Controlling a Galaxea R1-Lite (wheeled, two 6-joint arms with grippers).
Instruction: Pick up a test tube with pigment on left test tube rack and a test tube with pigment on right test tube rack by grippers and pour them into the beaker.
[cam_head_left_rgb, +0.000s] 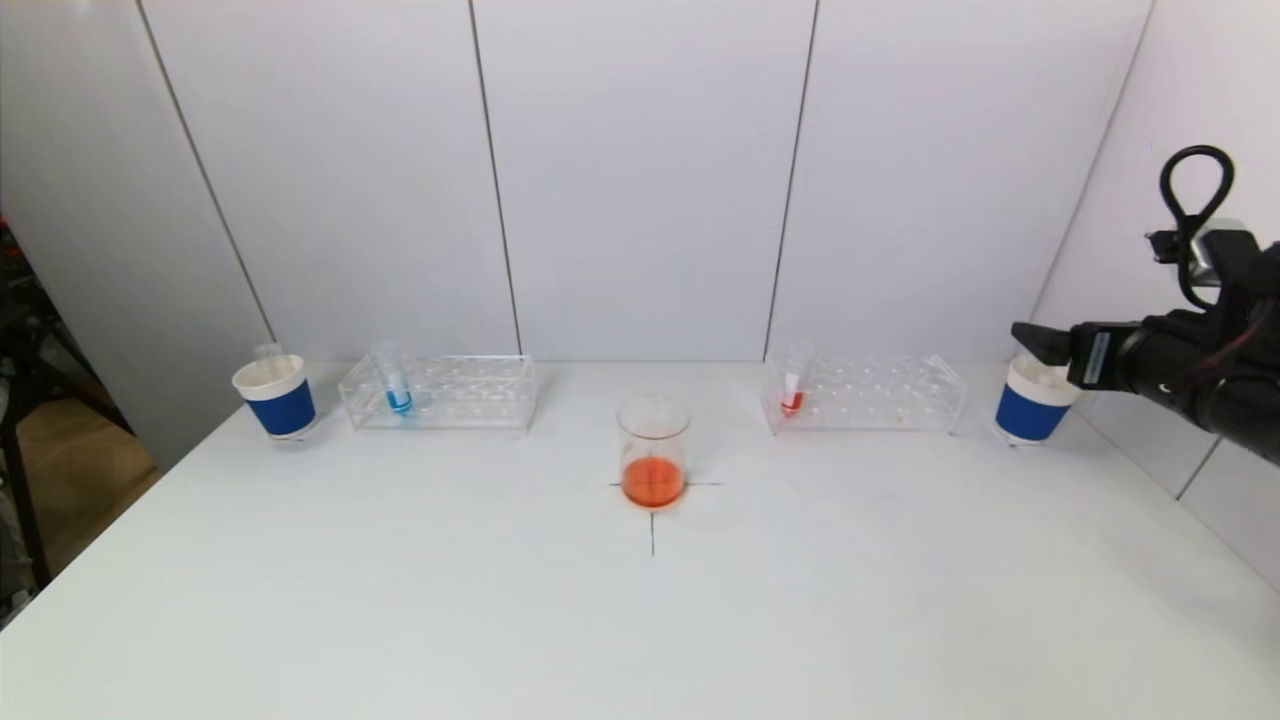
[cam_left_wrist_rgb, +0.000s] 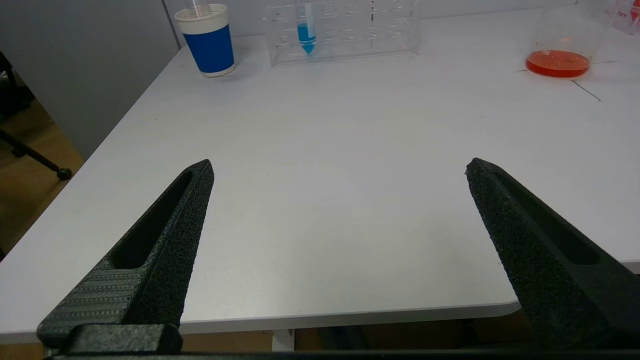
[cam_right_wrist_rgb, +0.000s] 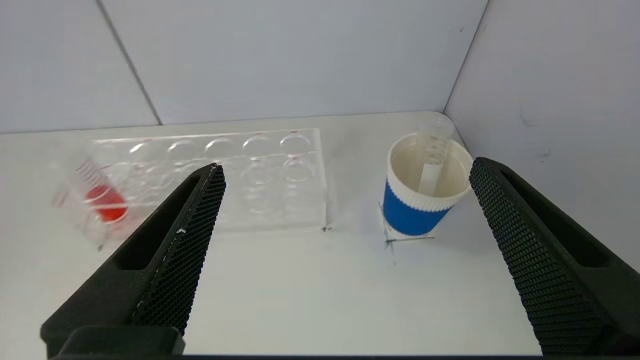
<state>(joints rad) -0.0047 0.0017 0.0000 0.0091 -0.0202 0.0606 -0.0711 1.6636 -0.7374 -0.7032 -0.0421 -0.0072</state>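
Observation:
A glass beaker (cam_head_left_rgb: 653, 455) with orange liquid stands at the table's middle on a cross mark. The left clear rack (cam_head_left_rgb: 440, 392) holds a tube with blue pigment (cam_head_left_rgb: 395, 385). The right clear rack (cam_head_left_rgb: 865, 392) holds a tube with red pigment (cam_head_left_rgb: 793, 385). My right gripper (cam_head_left_rgb: 1040, 345) is open and empty, hovering beside the right blue cup (cam_head_left_rgb: 1035, 400). In the right wrist view the gripper (cam_right_wrist_rgb: 347, 166) is above the table before the rack (cam_right_wrist_rgb: 250, 175) and red tube (cam_right_wrist_rgb: 102, 200). My left gripper (cam_left_wrist_rgb: 340, 164) is open and empty over the table's near left edge, far from the blue tube (cam_left_wrist_rgb: 306, 30).
A blue-and-white paper cup (cam_head_left_rgb: 277, 395) stands left of the left rack with an empty tube in it. The right cup (cam_right_wrist_rgb: 420, 210) holds an empty tube (cam_right_wrist_rgb: 432, 155). White walls close the back and the right side.

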